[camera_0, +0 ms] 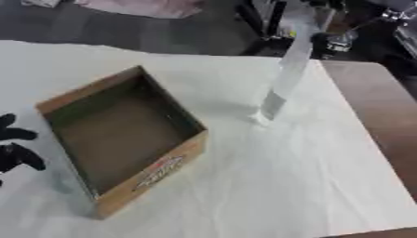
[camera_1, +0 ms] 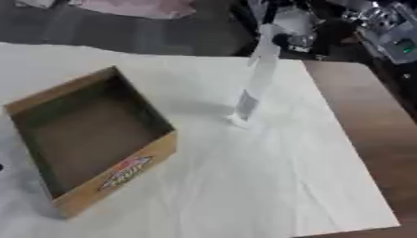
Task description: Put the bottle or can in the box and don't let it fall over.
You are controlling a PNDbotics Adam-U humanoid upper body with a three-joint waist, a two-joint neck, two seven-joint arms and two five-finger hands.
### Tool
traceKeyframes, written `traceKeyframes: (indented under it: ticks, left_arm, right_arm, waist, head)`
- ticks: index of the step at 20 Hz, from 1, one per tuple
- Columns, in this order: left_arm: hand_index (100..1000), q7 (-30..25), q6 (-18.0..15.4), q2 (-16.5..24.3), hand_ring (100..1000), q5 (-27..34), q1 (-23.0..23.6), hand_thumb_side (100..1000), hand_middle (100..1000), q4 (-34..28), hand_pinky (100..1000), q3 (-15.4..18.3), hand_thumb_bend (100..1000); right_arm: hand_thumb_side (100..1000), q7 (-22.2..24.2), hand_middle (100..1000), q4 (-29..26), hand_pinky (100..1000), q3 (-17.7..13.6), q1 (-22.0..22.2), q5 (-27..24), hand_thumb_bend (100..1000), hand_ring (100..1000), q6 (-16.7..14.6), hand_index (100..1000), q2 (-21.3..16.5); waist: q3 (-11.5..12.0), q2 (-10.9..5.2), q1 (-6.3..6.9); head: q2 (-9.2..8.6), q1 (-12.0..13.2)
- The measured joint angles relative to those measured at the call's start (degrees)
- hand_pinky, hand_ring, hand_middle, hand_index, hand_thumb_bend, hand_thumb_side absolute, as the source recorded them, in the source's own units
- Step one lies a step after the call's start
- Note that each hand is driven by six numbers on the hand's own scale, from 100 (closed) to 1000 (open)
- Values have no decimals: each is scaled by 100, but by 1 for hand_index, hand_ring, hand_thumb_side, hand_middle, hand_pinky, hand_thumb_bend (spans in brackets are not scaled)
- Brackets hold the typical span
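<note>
Clear plastic bottle (camera_0: pixel 285 74) stood upright but blurred on white cloth (camera_0: pixel 269 176), right of cardboard box (camera_0: pixel 122 135), well apart from it. Box open-topped, empty, red logo on near side. Left hand (camera_0: pixel 15 148) showed as dark fingers just left of box, straight, holding nothing. Right hand not seen. Wooden tabletop (camera_0: pixel 391 116) bare right of cloth.
</note>
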Motion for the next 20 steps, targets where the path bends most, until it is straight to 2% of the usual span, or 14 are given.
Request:
traceKeyframes:
  ticks: [20]
  left_arm:
    - [904, -26, 25, -43, 521, -101, -21, 791, 670, 0, 523, -6, 154]
  right_arm:
    - [284, 33, 1000, 50, 997, 106, 72, 37, 341, 1000, 33, 929, 83]
  waist:
    - [57, 123, -5]
  head:
    - [-36, -58]
